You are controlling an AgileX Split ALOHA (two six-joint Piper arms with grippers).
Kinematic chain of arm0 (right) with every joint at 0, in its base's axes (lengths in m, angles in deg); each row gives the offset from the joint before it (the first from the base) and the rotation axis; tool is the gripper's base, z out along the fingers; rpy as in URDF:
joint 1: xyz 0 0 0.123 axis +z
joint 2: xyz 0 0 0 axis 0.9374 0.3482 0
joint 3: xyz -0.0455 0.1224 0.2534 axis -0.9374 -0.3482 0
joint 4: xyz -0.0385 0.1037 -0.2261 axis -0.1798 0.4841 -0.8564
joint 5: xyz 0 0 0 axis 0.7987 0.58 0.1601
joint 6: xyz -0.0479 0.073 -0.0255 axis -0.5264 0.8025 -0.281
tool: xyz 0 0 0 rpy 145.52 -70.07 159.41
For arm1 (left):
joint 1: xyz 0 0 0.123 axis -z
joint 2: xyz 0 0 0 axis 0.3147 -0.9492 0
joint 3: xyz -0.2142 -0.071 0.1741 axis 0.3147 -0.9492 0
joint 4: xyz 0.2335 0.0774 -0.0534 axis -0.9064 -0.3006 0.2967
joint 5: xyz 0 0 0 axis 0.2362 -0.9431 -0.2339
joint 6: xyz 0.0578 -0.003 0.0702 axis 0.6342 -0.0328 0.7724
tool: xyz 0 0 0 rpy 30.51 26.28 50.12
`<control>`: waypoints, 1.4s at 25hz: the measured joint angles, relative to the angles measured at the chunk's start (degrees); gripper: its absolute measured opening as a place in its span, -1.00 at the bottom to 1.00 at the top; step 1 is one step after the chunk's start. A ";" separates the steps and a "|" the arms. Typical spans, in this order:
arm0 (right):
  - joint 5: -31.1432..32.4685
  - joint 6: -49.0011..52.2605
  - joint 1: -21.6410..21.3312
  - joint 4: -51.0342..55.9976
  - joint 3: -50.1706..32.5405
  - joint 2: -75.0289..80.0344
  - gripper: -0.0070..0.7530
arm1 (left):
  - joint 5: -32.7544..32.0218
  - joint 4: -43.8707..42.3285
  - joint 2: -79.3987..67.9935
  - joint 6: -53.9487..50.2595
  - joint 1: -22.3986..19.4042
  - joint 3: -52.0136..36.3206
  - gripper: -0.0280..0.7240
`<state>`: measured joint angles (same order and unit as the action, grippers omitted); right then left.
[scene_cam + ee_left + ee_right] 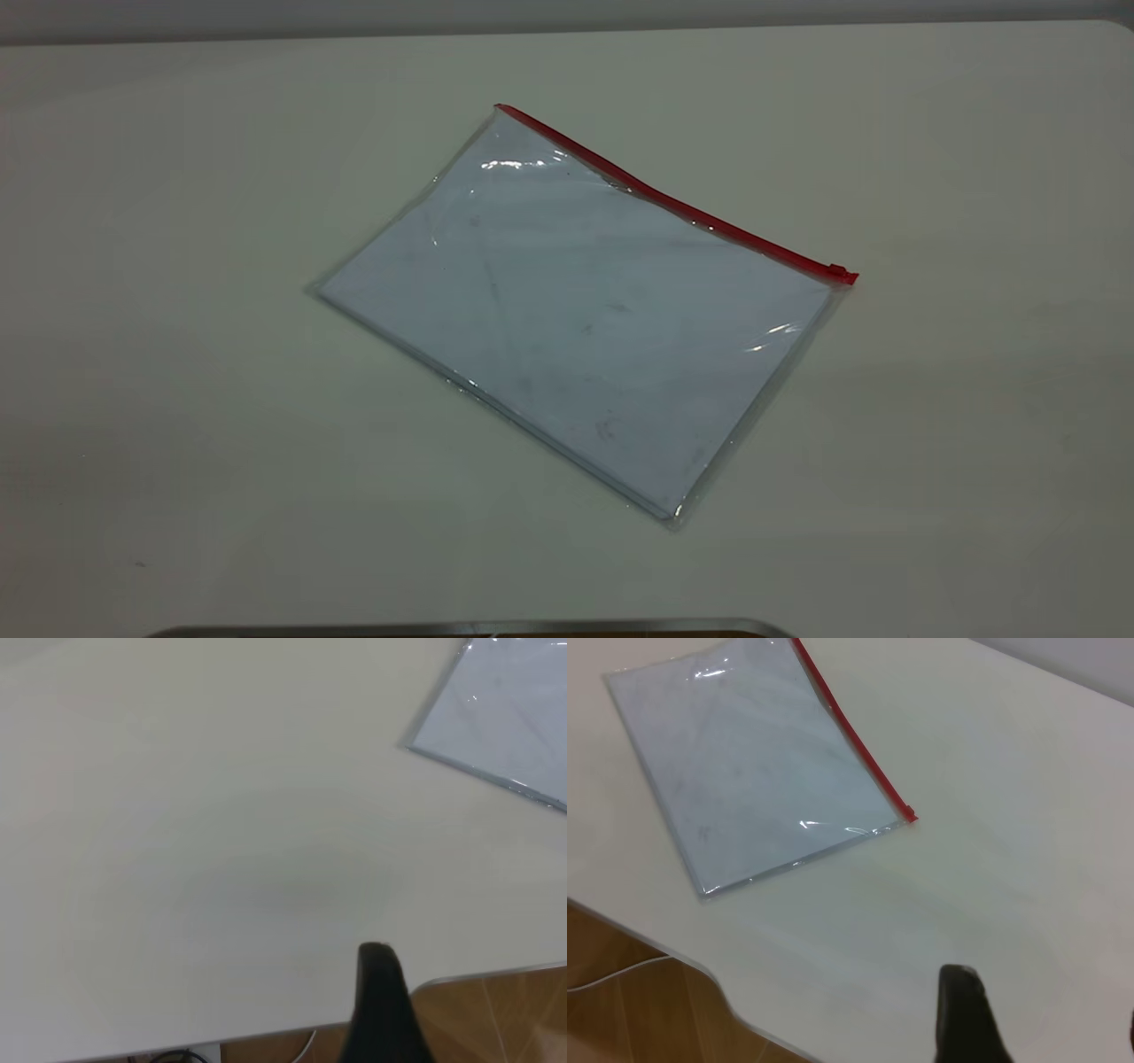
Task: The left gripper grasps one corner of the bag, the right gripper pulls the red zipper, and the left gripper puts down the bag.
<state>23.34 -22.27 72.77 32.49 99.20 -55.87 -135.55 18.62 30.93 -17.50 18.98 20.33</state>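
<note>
— One bag (pixel 585 310) is what you have before you. It lies flat on the white counter (pixel 177 354), near the middle, turned at an angle. Through the clear plastic you see a white sheet.

— And the red zipper?

— You find the red zipper (pixel 673 206) along the far long edge of the bag. Its small slider tab (pixel 836 270) sits at the right tip of the strip, as the exterior view shows it. The corner (pixel 500 110) at the other tip of the strip lies down on the counter, nothing touches it.

— Where are your two tools?

— You do not see them in the exterior view. In the left wrist view only one black finger (pixel 383 1005) of the left tool shows, above the bare counter near its edge, well apart from the bag. In the right wrist view one black finger (pixel 966 1014) of the right tool shows, also well apart from the bag.

— Wide or narrow?

— The left tool is wide open, the right one mostly open. Neither one holds anything.
</note>
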 joint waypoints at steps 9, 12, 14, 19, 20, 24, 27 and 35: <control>0.00 0.00 -2.14 0.00 0.00 0.00 0.05 | 0.00 0.00 0.00 -0.06 0.00 0.00 0.64; -0.04 0.12 -2.20 -0.05 0.00 0.00 -0.01 | 0.00 0.00 0.00 -0.01 0.00 0.00 0.64; -0.16 1.33 -2.20 -0.29 0.00 0.00 -0.05 | 0.00 0.00 0.00 -0.01 0.00 0.00 0.64; -1.26 9.55 -2.20 -5.93 -0.36 0.00 -0.12 | 0.00 0.00 0.00 -0.01 0.00 0.00 0.64; -1.44 11.22 -2.20 -7.18 -0.41 0.00 -0.14 | 0.00 0.00 0.00 -0.01 0.00 0.00 0.64; -1.80 16.63 -2.20 -11.06 -0.41 0.00 -0.21 | 0.00 0.00 0.00 -0.01 0.00 0.00 0.64; -1.86 17.32 -2.20 -11.44 -0.41 0.00 -0.26 | 0.00 0.00 0.00 -0.01 0.00 0.00 0.64; -1.91 17.58 -2.20 -11.44 -0.41 0.00 -0.35 | 0.00 0.00 0.00 -0.01 0.00 0.00 0.64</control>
<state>21.42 -4.68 70.57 21.05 98.79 -55.87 -135.55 18.62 30.93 -17.51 18.98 20.33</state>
